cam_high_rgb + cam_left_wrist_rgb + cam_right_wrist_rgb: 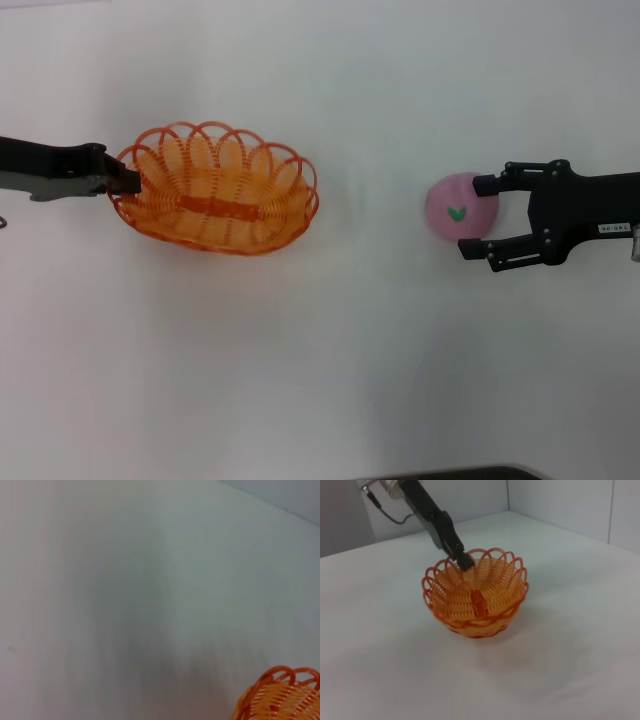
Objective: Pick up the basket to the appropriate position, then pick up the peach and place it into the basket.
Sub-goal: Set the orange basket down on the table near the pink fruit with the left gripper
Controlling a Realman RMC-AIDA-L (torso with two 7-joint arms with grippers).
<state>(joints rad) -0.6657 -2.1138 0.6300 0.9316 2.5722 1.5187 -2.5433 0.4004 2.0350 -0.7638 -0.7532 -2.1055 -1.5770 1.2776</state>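
The orange wire basket (215, 190) sits left of centre on the white table. My left gripper (130, 180) is shut on the looped rim at the basket's left end. The right wrist view shows that grip (465, 560) at the far rim of the basket (477, 597), with a faint shadow on the table below it. A piece of the basket's rim (280, 695) shows in the left wrist view. The pink peach (452, 205) with its green leaf mark lies at the right. My right gripper (478, 216) is open, with one finger on each side of the peach's right half.
The white table (330, 360) runs on all around, with nothing else on it. A wall edge (560, 510) stands behind the table in the right wrist view. A dark edge (460, 473) shows at the bottom of the head view.
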